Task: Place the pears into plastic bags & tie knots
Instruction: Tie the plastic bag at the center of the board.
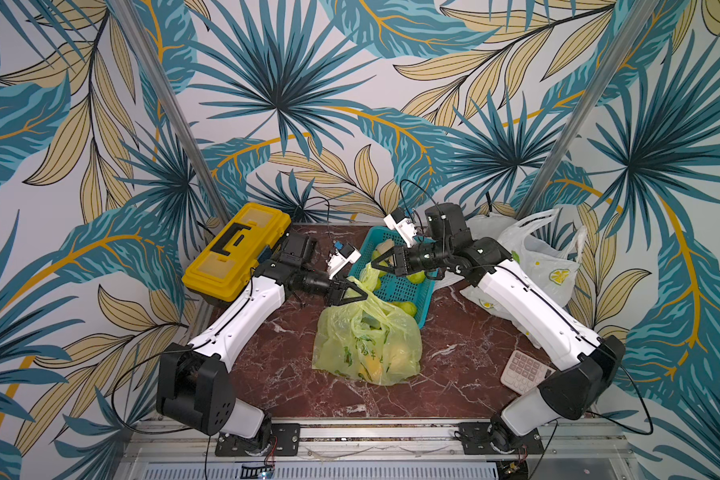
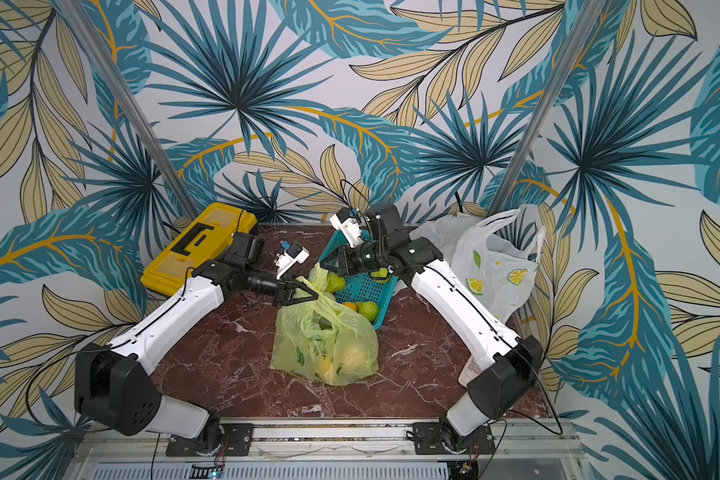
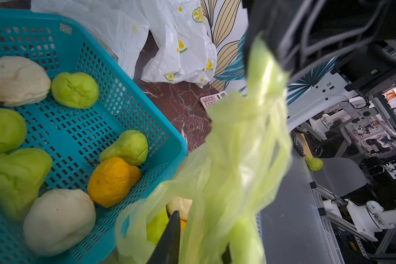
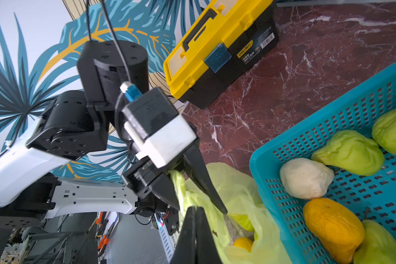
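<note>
At far left, yellow toolbox (image 1: 235, 253), not involved. Next right, left gripper (image 1: 362, 294) sits at the gathered handles of the lime-green bag (image 1: 366, 345). Its jaws are parted, with bag film between them but not clamped. The bag sits mid-table, touching the teal basket (image 1: 395, 287), with several pears (image 1: 372, 368) inside.

Right gripper (image 1: 381, 259) is over the basket, jaws pressed together; the left wrist view suggests it's pinching a handle strip pulled up from the bag. More pears (image 3: 74, 90) are loose in the basket. Far right, lemon-print bag (image 1: 545, 266) and plain white bag (image 1: 483, 224), both unused.

Step looks like knotting the green bag. To do it well:
- Right holds its strip taut.
- Left re-grips the other handle low near the bunch, crosses and threads it.
- Both pull sideways, not up, so the bag doesn't tip.
- Film is thin, so go gently; it could slip or tear.
</note>
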### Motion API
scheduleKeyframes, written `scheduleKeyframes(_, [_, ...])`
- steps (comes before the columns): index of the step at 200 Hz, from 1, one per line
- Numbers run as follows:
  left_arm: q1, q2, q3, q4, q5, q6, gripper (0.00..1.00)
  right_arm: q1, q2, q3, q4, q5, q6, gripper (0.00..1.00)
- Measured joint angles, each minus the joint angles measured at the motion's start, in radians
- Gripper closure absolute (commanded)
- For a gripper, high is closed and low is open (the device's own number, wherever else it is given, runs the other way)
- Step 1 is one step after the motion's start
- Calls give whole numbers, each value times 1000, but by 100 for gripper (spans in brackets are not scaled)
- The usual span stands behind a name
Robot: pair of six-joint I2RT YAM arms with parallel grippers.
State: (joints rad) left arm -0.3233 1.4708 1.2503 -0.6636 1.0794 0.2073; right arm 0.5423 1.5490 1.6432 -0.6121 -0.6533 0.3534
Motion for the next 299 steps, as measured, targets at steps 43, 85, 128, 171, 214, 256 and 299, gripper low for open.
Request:
scheduleKeyframes(43, [13, -1, 4, 0, -1, -17, 91, 38, -144, -160, 64, -3, 14, 100])
scheduleKeyframes(85, [7, -1, 28, -13, -17, -43, 93, 181, -215, -382, 140, 56, -10, 100])
scheduleKeyframes(128, [-1, 6, 30, -64, -48, -59, 92, 233, -86, -472, 268, 178, -58, 100])
scheduleKeyframes(171, [14, -8, 5, -55, -70, -54, 75, 237, -7, -426, 275, 227, -162, 100])
scheduleKeyframes(214, [55, -90, -41, -36, -55, -46, 44, 223, -5, -420, 242, 214, -214, 100])
scheduleKeyframes(256, [33, -100, -42, -24, -25, -31, 37, 213, -5, -420, 221, 195, -224, 100])
scheduleKeyframes(299, [-9, -92, -42, -21, -51, -9, 30, 212, -5, -422, 227, 175, -219, 100])
